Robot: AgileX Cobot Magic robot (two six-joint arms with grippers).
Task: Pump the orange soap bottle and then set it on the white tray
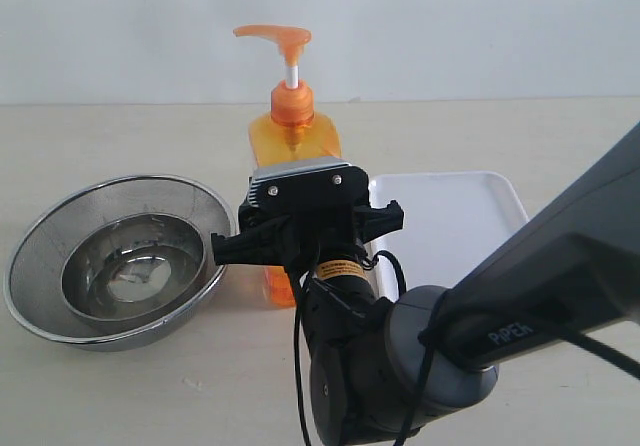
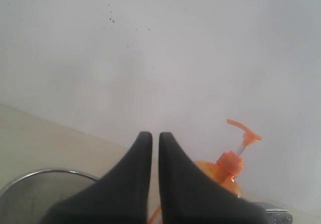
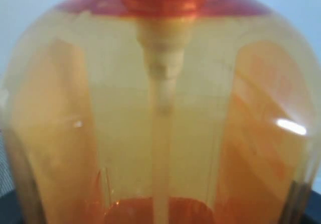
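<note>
**Pump head up, presser poised, bottle braced at centre bench**

Here's the orange soap bottle (image 1: pixel 295 138), upright on the bench (image 1: pixel 120 396) in the middle of the exterior view. The white tray (image 1: pixel 455 216) lies just beside it at its 3 o'clock and a steel bowl (image 1: pixel 60 236) sits at its 9 o'clock. The pump head (image 1: pixel 275 34) stands tall on its white stem, spout aimed toward 9 o'clock, so I'd say the pumping is not yet done.

The right end effector (image 1: pixel 300 204) is in tight against the bottle's body from the 6 o'clock side. Its wrist camera sees nothing but orange plastic, and the fingers are hidden, so I cannot tell whether they are clamped on it or merely flanking it.

The left end effector (image 2: pixel 155 139) has its two dark fingers pressed together with only a sliver between them, and it carries nothing. The bottle (image 2: pixel 228 171) peeks in beside them.

To do the step well, those fingers, held together as they are now, should make a decent blunt presser. They ought to land on the crown directly over the stem, not out on the spout tip, which I reckon would tilt the bottle. The push should go straight down, and the right side should hold the body firm.
</note>
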